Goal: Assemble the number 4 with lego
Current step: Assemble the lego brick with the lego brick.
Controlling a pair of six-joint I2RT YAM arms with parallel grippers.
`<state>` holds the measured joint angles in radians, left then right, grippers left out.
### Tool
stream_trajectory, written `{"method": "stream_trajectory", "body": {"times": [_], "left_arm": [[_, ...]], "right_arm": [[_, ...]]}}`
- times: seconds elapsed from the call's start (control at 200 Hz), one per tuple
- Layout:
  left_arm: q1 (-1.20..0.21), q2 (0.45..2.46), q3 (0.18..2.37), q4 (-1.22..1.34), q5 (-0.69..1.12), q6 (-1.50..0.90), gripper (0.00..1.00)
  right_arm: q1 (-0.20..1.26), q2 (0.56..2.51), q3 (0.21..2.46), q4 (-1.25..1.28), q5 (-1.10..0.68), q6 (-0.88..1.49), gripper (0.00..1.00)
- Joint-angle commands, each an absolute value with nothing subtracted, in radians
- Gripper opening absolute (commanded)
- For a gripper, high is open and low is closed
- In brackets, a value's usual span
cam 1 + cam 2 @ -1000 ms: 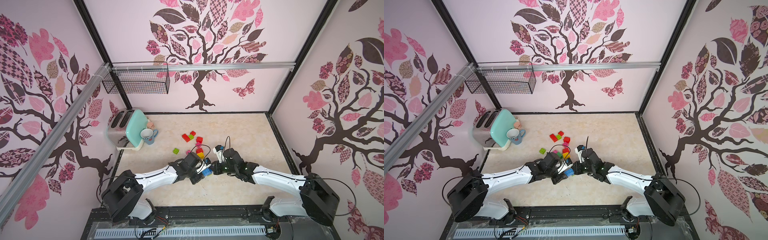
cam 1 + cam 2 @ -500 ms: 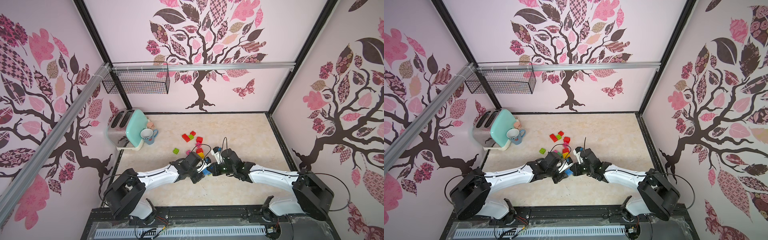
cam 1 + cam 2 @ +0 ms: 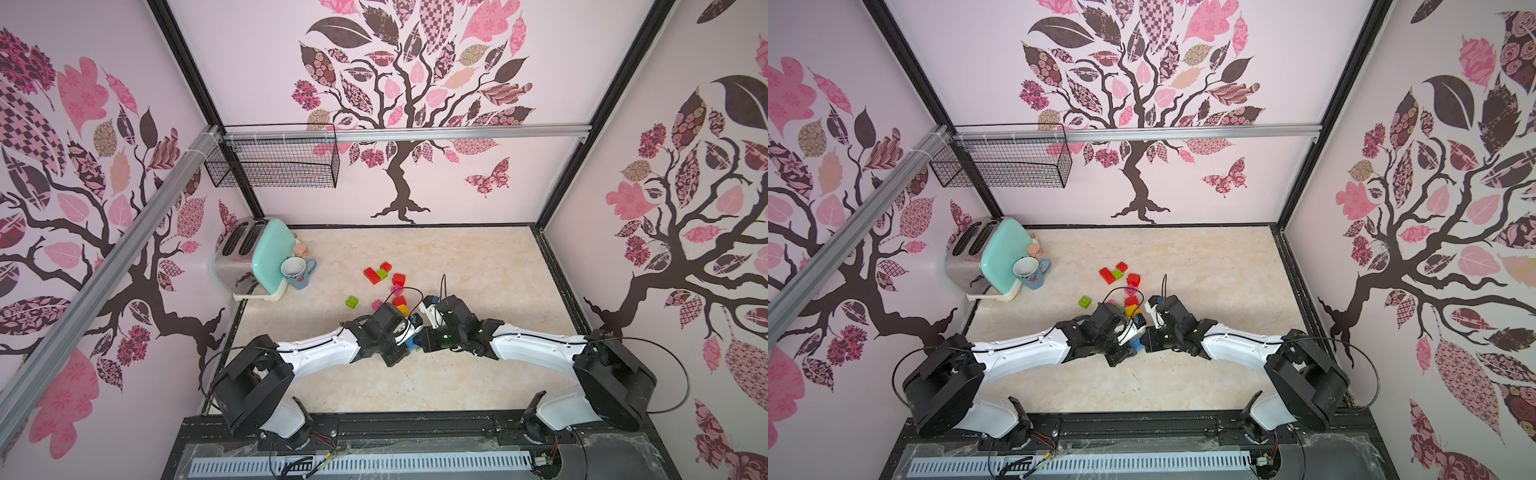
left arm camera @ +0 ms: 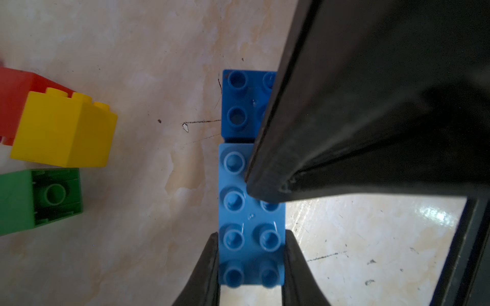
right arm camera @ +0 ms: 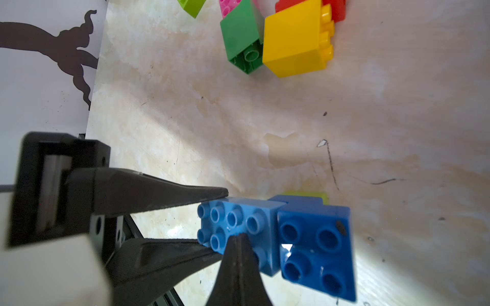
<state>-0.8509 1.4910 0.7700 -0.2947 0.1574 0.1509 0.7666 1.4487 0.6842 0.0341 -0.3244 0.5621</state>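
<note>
The long light-blue lego brick (image 4: 252, 212) is gripped across its narrow width by the left pincer (image 4: 252, 239). One finger is pressed to each long side near one end, and the studs are turned towards the wrist camera. The right pincer (image 5: 237, 239) is closed to a single point with nothing between its fingers, and its tip is set on the studded top of that brick. A dark-blue square brick (image 4: 238, 103) is seen against the free end of the long brick; whether the two are joined cannot be told.

In both top views this work is placed near the middle of the bench (image 3: 478, 270), between the two wrists. Close by, a yellow brick (image 4: 63, 132), a green brick (image 4: 39, 198) lying on its side and a red brick (image 4: 13, 95) are clustered. Further back a few red and lime bricks (image 3: 376, 274) are scattered. A mug (image 3: 297, 272) and a toaster (image 3: 249, 259) are stood at the far left corner.
</note>
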Motion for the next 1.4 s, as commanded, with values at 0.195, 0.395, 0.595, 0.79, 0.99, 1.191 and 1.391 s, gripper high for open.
{"method": "stream_trajectory", "body": {"times": [0.195, 0.395, 0.595, 0.79, 0.99, 1.191, 1.391], "left_arm": [[-0.850, 1.537, 0.888, -0.469, 0.104, 0.140, 0.00], [-0.850, 1.569, 0.953, -0.575, 0.091, 0.140, 0.00], [-0.850, 1.569, 0.961, -0.591, 0.075, 0.129, 0.01], [-0.850, 1.553, 0.990, -0.611, 0.015, 0.111, 0.32], [-0.850, 1.536, 0.967, -0.582, -0.017, 0.102, 0.49], [-0.849, 1.529, 0.939, -0.541, -0.067, 0.083, 0.77], [-0.848, 1.496, 0.926, -0.499, -0.038, 0.084, 0.98]], "right_arm": [[0.748, 1.541, 0.692, -0.159, -0.228, 0.607, 0.00], [0.738, 1.571, 0.693, -0.185, -0.224, 0.626, 0.00], [0.732, 1.593, 0.695, -0.179, -0.244, 0.624, 0.00], [0.732, 1.597, 0.694, -0.166, -0.259, 0.619, 0.00], [0.731, 1.608, 0.701, -0.157, -0.285, 0.609, 0.00], [0.731, 1.593, 0.710, -0.133, -0.330, 0.579, 0.00], [0.732, 1.562, 0.711, -0.053, -0.373, 0.545, 0.00]]}}
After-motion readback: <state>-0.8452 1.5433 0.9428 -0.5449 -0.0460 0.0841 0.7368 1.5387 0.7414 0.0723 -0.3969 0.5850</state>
